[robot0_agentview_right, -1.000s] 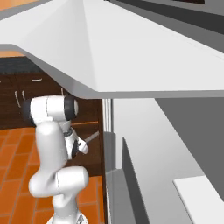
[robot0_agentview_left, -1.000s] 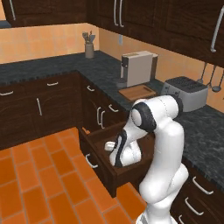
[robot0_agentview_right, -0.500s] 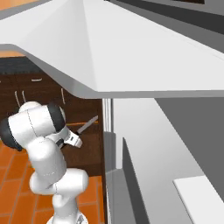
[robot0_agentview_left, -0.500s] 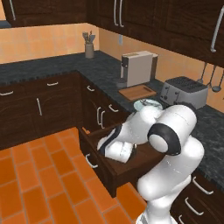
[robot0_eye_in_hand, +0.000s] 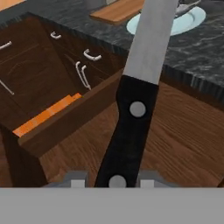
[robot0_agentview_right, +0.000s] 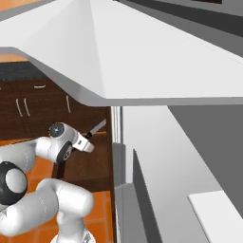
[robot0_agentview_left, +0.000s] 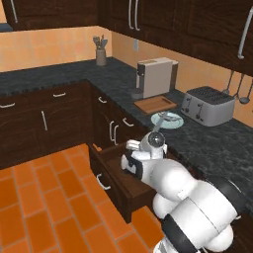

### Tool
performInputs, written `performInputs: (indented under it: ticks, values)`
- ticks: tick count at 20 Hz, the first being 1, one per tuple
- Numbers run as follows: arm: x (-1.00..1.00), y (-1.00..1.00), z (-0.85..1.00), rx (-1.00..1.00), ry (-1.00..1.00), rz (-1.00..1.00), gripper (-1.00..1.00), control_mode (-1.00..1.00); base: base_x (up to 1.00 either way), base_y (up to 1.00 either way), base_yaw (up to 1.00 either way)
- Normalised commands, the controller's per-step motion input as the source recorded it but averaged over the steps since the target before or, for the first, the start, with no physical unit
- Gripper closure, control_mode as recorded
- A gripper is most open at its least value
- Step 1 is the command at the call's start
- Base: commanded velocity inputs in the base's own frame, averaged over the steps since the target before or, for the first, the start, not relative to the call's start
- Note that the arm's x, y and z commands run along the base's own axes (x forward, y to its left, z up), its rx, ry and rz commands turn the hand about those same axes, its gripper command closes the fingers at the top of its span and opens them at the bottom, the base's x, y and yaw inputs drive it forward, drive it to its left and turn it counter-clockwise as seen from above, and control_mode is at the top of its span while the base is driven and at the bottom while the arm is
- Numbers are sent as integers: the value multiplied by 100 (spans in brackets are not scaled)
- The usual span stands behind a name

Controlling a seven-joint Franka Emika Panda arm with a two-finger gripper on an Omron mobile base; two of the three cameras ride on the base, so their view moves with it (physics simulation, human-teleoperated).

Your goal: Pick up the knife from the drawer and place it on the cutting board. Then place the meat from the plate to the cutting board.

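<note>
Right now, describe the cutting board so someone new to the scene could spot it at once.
Start at the dark speckled counter along the right wall and find the tall boxy coffee machine. The cutting board lies flat at its foot, between it and the pale blue plate. It is the only flat rectangular light wooden piece there, with a darker rim; the silver toaster beyond is bulky metal.

Orange tiles [robot0_agentview_left: 44, 197] cover the floor in a brick pattern, and the wall [robot0_agentview_left: 54, 47] behind the counters is a warm orange too. A dark speckled countertop [robot0_agentview_left: 217, 143] wraps the corner above dark brown cabinets [robot0_agentview_left: 29, 123] with curved silver handles. More dark cupboards [robot0_agentview_left: 163, 20] hang overhead. On the counter stand a beige coffee machine [robot0_agentview_left: 155, 76], a silver toaster [robot0_agentview_left: 207, 105] and, in the far corner, a holder of utensils [robot0_agentview_left: 101, 52]. Ladles [robot0_agentview_left: 236, 86] hang on the wall by the toaster.
</note>
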Motion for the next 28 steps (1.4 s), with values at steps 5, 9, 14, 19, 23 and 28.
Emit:
performInputs:
  ticks: [5, 9, 14, 19, 23, 28]
  values:
    - [-36, -10, 100, 0, 15, 0, 100, -100, 0, 0, 0]
    - [-100, -27, 33, 16, 32, 0, 100, -100, 0, 0, 0]
    - [-52, 0, -9, 2, 1, 0, 100, -100, 0, 0, 0]
    - [-2, 0, 0, 0, 0, 0, 100, -100, 0, 0, 0]
    - [-40, 3, -10, 0, 1, 4, 100, -100, 0, 0, 0]
    - [0, 0, 0, 0, 0, 0, 100, 100, -58, 83, 4]
